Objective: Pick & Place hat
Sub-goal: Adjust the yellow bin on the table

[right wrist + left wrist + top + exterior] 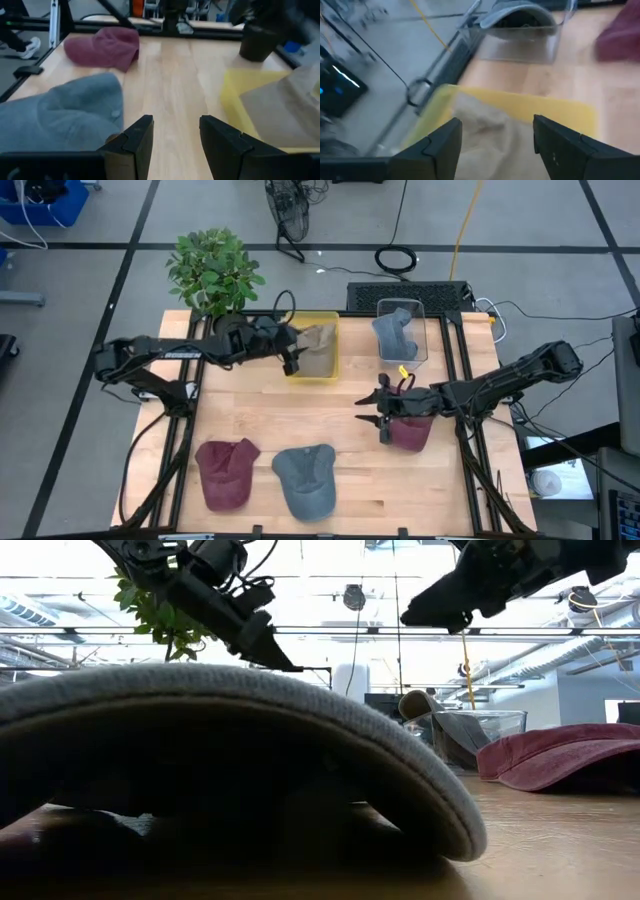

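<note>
A tan hat [320,340] lies in the yellow bin [327,370] at the table's far side. My left gripper [293,358] hovers open over the bin's left side, and in the left wrist view it [497,125] has the tan hat [485,135] below its fingers. A blue-grey hat [396,333] sits in the clear bin [422,330]. My right gripper [372,408] is open above the bare table, just left of a maroon hat [412,434] that lies under its wrist. A second maroon hat [225,472] and a grey hat [306,478] lie near the front edge.
A potted plant [212,270] stands at the far left corner behind the left arm. Bare wood [300,412] lies between the bins and the front hats. In the low view the grey hat [230,730] fills the foreground. Metal rails [468,460] border the table.
</note>
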